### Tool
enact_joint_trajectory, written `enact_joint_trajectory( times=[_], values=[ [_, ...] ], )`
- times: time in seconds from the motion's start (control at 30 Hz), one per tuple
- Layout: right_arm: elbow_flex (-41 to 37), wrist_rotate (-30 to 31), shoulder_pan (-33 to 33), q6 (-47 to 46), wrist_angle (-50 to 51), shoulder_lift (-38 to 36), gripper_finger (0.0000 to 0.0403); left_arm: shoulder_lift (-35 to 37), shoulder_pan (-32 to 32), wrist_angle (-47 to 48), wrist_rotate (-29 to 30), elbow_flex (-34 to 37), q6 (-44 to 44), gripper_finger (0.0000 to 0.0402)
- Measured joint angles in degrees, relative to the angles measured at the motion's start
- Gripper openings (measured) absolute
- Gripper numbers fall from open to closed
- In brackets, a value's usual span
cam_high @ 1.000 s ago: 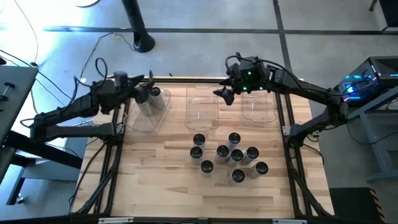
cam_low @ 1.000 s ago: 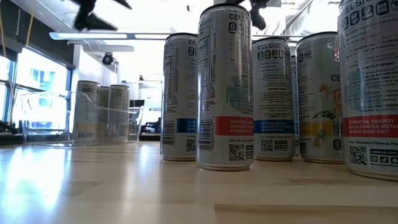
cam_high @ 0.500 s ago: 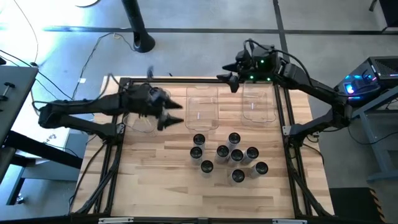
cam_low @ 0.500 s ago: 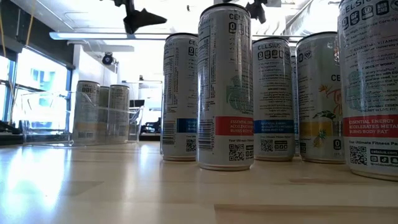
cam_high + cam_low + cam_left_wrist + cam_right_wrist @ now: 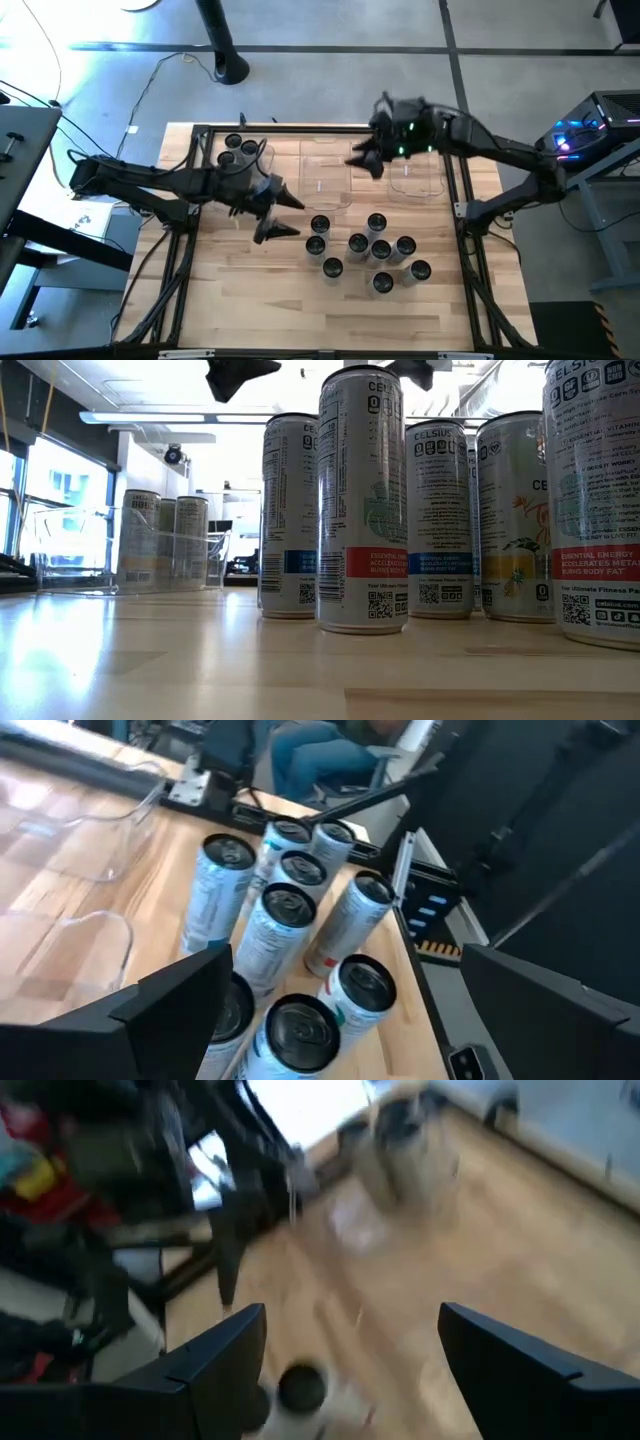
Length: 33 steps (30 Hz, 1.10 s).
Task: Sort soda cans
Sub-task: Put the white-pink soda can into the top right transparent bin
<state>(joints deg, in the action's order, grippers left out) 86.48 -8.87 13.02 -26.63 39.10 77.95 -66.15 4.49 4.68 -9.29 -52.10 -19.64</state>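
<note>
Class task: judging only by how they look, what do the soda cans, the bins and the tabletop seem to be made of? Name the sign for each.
Soda cans: probably thin metal with a glossy printed skin; silvery sides catch the light, and the tops show pull tabs.
Bins: clear, glossy plastic, likely; the wood shows straight through the walls.
Tabletop: light wood planks, smooth and slightly shiny; visible seams and grain.
</note>
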Motion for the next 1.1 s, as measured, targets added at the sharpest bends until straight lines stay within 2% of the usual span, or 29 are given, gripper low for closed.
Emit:
enact_joint_trajectory(
  times=[0.23,0.37,0.5,0.6,0.73,0.87,1.1],
  values=[
    [0.00,9.56,-13.54,-16.06,14.61,0.07,0.0291,0.04,0.62,-1.94,-2.18,0.00,5.08,0.0385],
    [0.00,9.73,-20.60,-24.88,20.39,0.09,0.0291,-0.24,0.62,-4.99,-2.18,0.02,5.32,0.0385],
    [0.00,9.61,-26.67,-29.35,27.41,0.08,0.0291,-0.60,0.62,-9.97,-1.52,0.02,2.02,0.0385],
    [-0.02,13.02,-30.39,-31.23,32.97,0.08,0.0291,-1.76,0.62,-13.99,1.41,0.02,0.01,0.0385],
    [-0.02,16.24,-33.82,-30.06,37.46,-0.05,0.0291,-4.08,0.57,-17.38,7.39,0.02,-4.49,0.0385],
    [-0.02,17.64,-35.31,-25.82,37.48,-0.39,0.0291,-7.43,0.93,-19.00,13.64,0.02,-9.42,0.0385],
    [-1.11,19.57,-35.46,-12.65,32.71,-0.26,0.0291,-13.29,1.48,-22.49,18.00,0.02,-19.30,0.0385]
  ],
)
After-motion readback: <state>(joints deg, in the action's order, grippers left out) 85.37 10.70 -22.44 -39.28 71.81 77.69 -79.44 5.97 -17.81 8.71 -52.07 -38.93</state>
